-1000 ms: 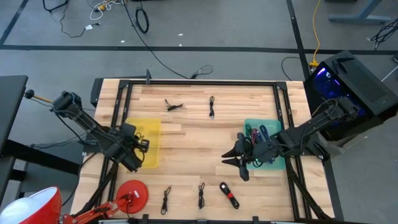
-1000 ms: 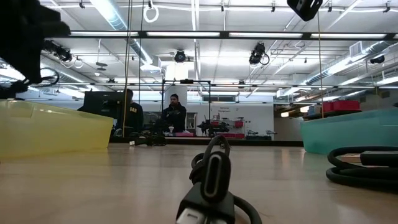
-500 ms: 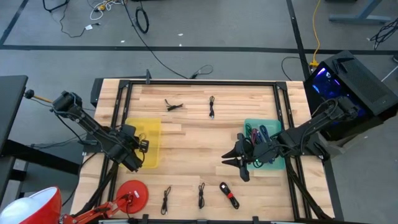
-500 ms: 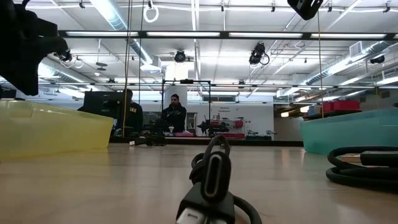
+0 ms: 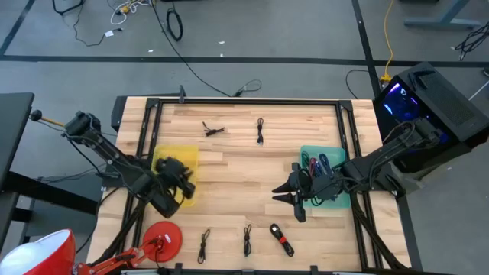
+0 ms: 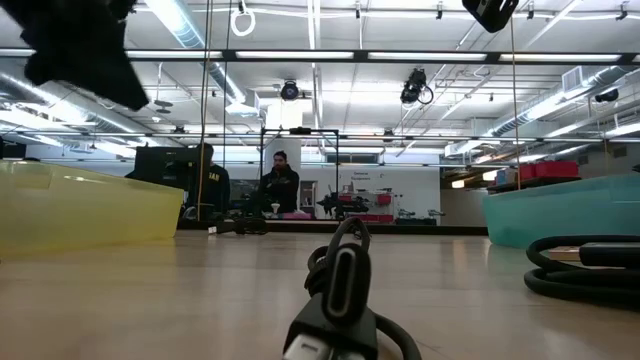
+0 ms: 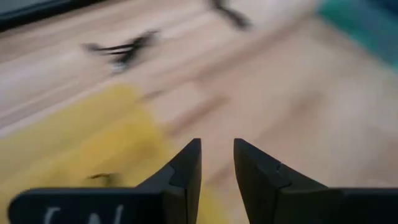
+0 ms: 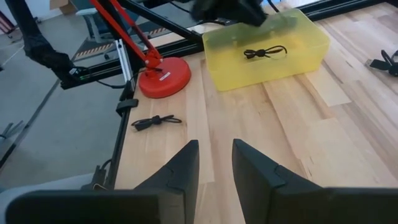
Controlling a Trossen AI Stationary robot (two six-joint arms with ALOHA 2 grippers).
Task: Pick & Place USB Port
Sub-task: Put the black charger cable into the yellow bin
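The left gripper hangs over the yellow bin at the left of the high view, its two dark fingers slightly apart with a narrow gap and nothing between them. Inside the bin, the right wrist view shows one small coiled black USB cable lying on the bin's floor.

The right gripper waits over bare wood just left of the teal bin, fingers also parted and empty.

Outward from there, loose black cables lie on the wooden table, five in the high view: two near the upper edge, one splayed and one straight, and three along the lower edge, two thin bundles and one thicker bundle with a red band. Each is a short dark lead. The teal bin holds several tangled cables whose number I cannot tell. One red round lamp base sits at the lower left.
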